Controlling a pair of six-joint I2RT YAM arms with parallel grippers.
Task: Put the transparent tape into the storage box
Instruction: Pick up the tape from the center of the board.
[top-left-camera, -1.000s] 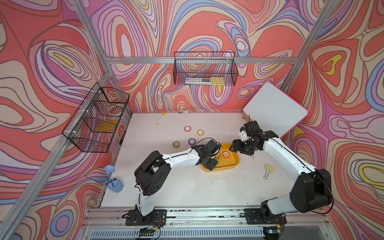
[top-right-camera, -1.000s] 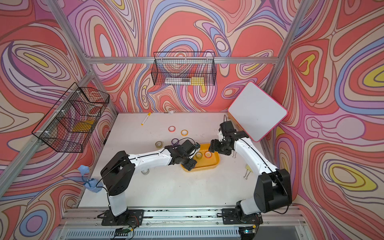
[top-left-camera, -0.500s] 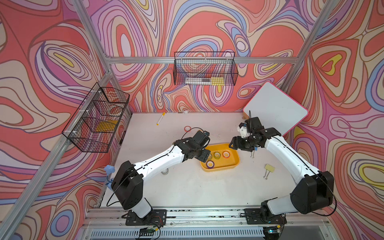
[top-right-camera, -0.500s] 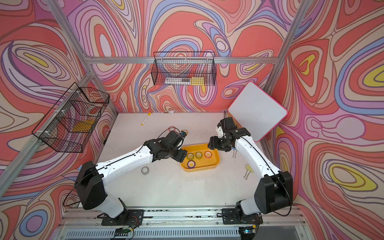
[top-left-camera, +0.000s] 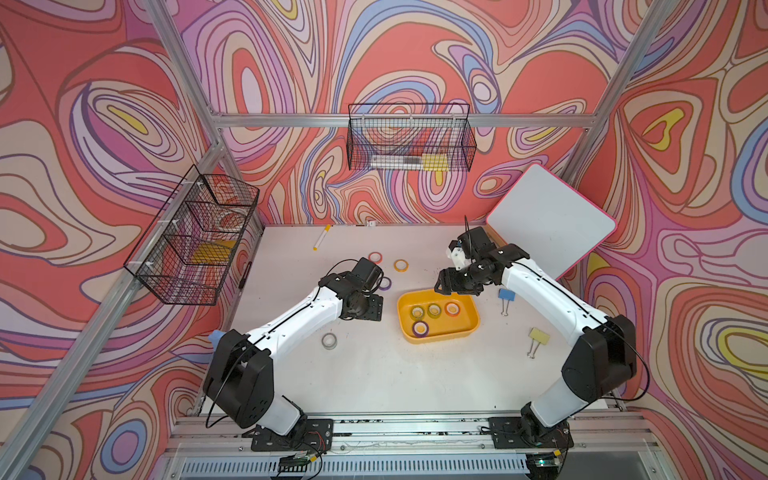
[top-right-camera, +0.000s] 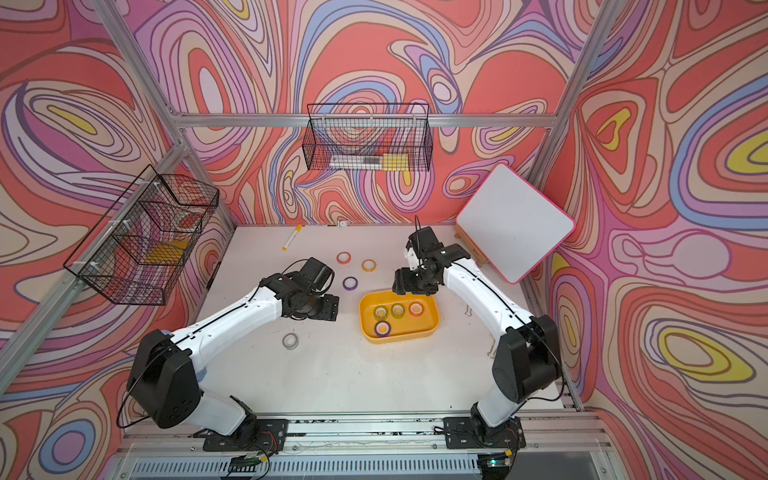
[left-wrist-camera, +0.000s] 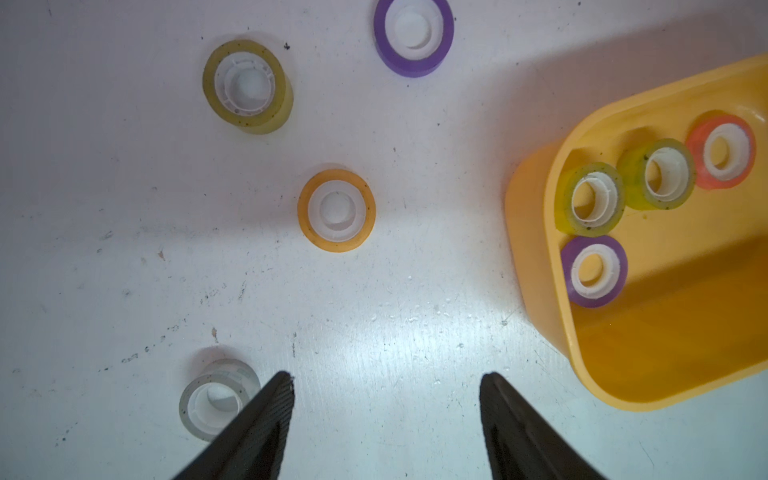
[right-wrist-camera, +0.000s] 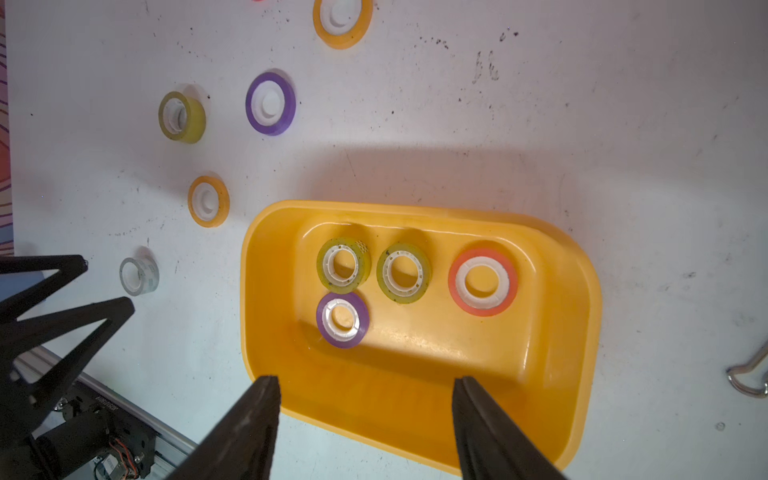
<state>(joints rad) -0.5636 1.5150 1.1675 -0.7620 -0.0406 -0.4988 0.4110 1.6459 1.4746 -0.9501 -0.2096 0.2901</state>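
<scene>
Transparent tape (top-left-camera: 329, 340) on white table (top-left-camera: 374, 374), left of centre in both top views, outside yellow storage box (top-left-camera: 451, 330) holding 4 rolls (top-left-camera: 452, 308), left gripper (left-wrist-camera: 386, 380) spread, empty, near it, right gripper (right-wrist-camera: 365, 380) spread, empty, above box edge

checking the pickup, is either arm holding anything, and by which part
Nothing is held. The left gripper and right gripper both show open, empty jaws; the transparent tape lies on the table.
</scene>
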